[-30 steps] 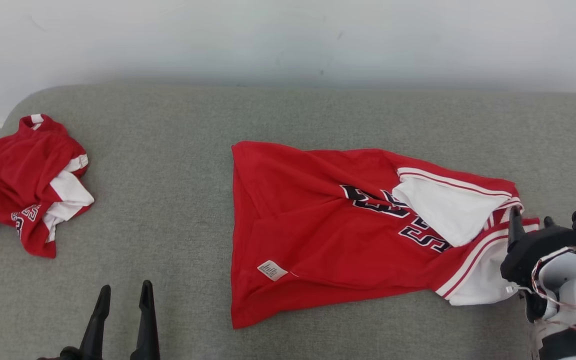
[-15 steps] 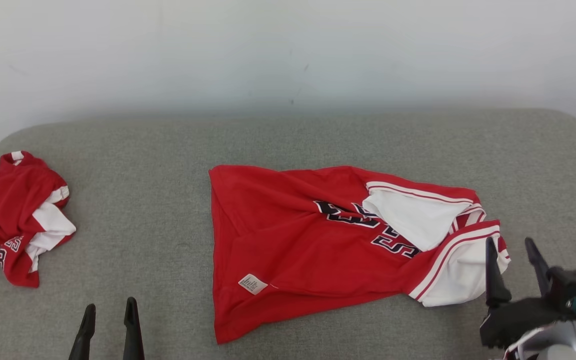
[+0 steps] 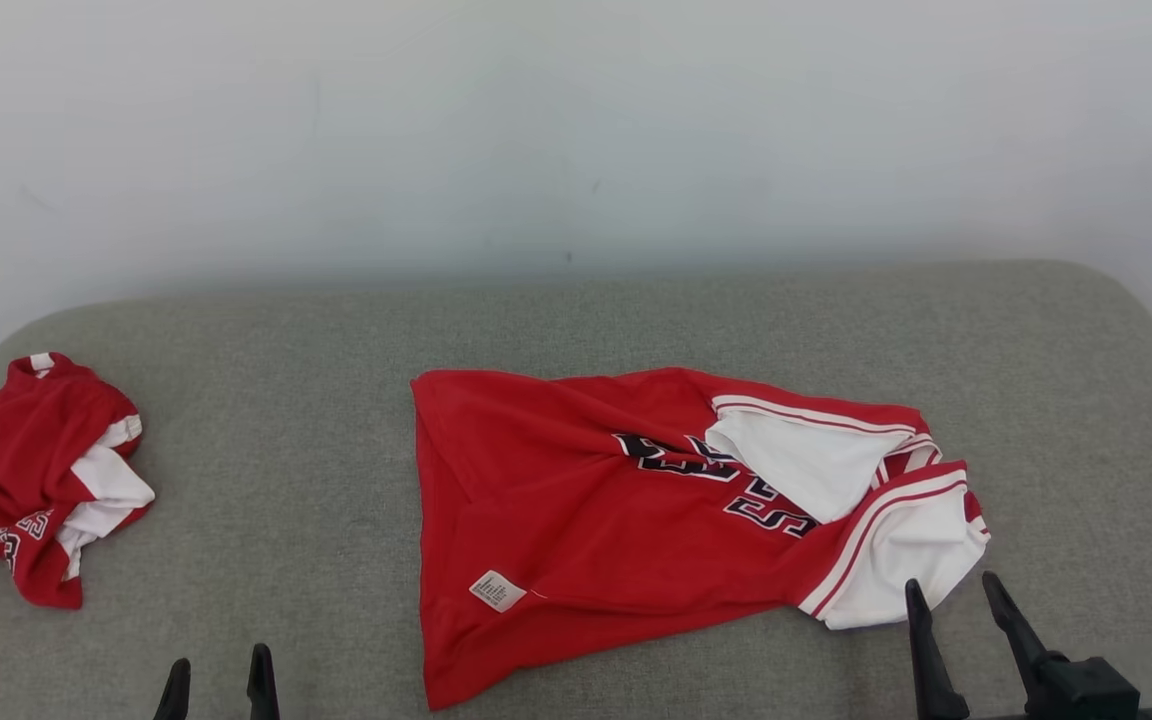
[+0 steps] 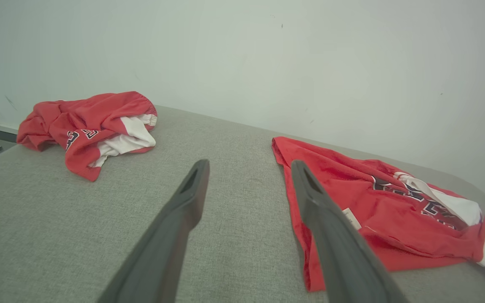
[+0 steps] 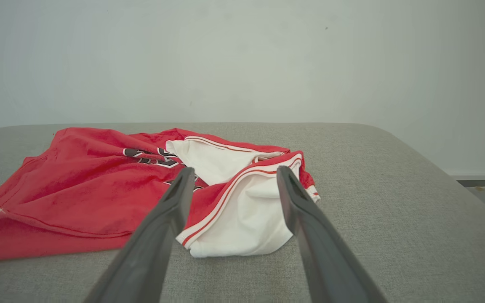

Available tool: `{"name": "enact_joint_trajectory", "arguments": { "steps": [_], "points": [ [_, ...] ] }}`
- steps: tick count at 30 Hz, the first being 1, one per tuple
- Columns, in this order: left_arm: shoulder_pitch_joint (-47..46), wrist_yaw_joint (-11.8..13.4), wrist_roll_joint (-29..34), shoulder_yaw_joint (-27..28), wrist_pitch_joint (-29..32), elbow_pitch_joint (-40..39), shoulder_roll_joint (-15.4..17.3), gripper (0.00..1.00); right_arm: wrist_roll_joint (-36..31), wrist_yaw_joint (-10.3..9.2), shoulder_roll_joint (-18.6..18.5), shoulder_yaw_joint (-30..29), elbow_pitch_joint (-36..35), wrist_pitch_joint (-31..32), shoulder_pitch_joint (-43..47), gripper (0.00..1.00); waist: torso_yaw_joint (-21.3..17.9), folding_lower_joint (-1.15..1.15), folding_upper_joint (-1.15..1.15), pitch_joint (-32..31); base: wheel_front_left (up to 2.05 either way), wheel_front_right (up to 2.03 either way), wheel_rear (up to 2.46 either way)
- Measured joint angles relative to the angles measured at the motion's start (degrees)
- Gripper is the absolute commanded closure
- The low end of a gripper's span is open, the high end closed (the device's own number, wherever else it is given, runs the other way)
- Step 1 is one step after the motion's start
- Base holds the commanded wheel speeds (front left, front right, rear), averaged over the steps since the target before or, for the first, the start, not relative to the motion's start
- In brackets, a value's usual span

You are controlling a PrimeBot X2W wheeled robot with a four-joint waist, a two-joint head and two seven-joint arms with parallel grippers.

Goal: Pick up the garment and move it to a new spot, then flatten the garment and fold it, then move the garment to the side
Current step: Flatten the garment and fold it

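The red jersey (image 3: 616,520) looks light, limp and slippery, best pinched at its white-trimmed corner just ahead of the right gripper (image 3: 949,585), which gapes empty like the left gripper (image 3: 219,660)

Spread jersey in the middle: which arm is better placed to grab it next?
Right, probably. The right gripper is open just short of the jersey, whose white end lies framed between its fingers in the right wrist view. The left gripper is open over bare cushion, farther from it.
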Motion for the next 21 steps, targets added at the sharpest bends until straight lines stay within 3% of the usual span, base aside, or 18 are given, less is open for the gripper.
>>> {"name": "enact_joint_trajectory", "arguments": {
  "steps": [10, 21],
  "points": [
    [0.2, -1.6, 2.4, 1.4, 0.0, 3.8, 0.0, 0.0, 0.4, 0.04, -1.7, 3.8, -1.5, -0.5, 0.7, 0.0, -0.2, 0.0, 0.0, -1.9, 0.0, 0.0, 0.0],
    [0.3, -2.3, 2.6, 1.8, 0.0, 4.6, 0.0, 0.0, 1.4, 0.04, -2.9, 3.8, -2.4, 0.1, 0.6, 0.0, -0.2, 0.01, 0.0, -2.7, 0.0, 0.0, 0.0]
  ]
}}
